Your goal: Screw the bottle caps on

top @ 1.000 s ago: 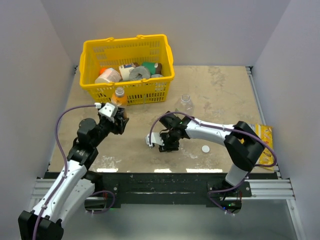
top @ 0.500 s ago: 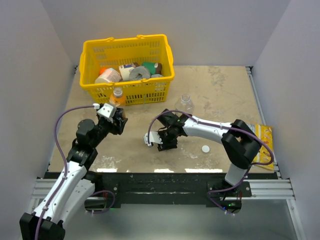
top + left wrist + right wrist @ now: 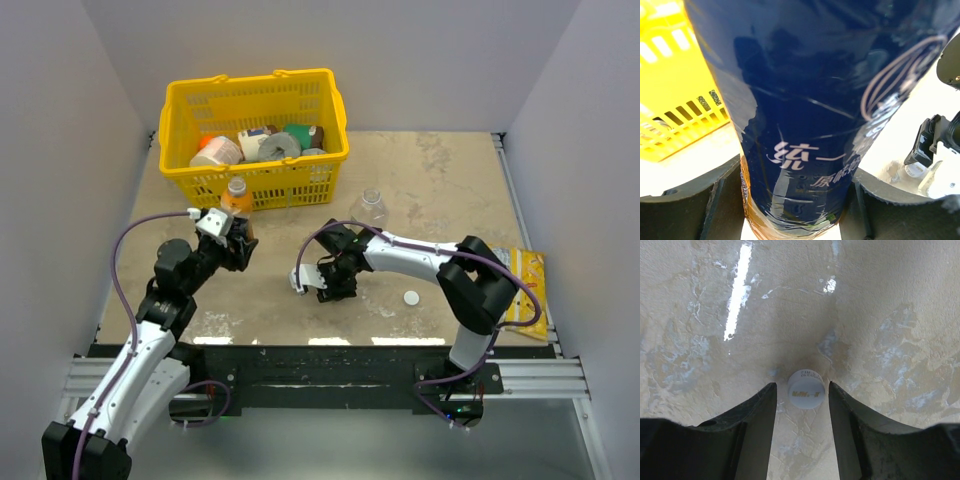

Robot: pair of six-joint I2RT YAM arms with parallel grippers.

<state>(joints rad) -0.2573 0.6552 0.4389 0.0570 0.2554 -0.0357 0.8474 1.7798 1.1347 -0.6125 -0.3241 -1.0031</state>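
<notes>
left claw (image 3: 236,240) clamped on orange bottle (image 3: 805,115), held just in front of yellow basket (image 3: 255,185). right claw (image 3: 800,392) low over the surface (image 3: 880,315), jaws apart, straddling white cap (image 3: 806,389). second cap (image 3: 411,297) lies further right. clear bottle (image 3: 372,207) stands behind, well apart.

Quick headcount for you. Two bottles: one orange bottle (image 3: 237,196) with a dark label, and one clear bottle (image 3: 371,206). Two caps as well, both small and white: one cap (image 3: 411,297) you can spot from above, the other cap (image 3: 806,389) shows up in your right wrist view. One yellow basket (image 3: 290,182); the stuff piled inside is too jumbled for you to count properly, though one orange-topped whitish tub (image 3: 215,152) stands out. One yellow snack packet (image 3: 528,278). And two arms: left arm (image 3: 150,345), right arm (image 3: 415,260).
</notes>
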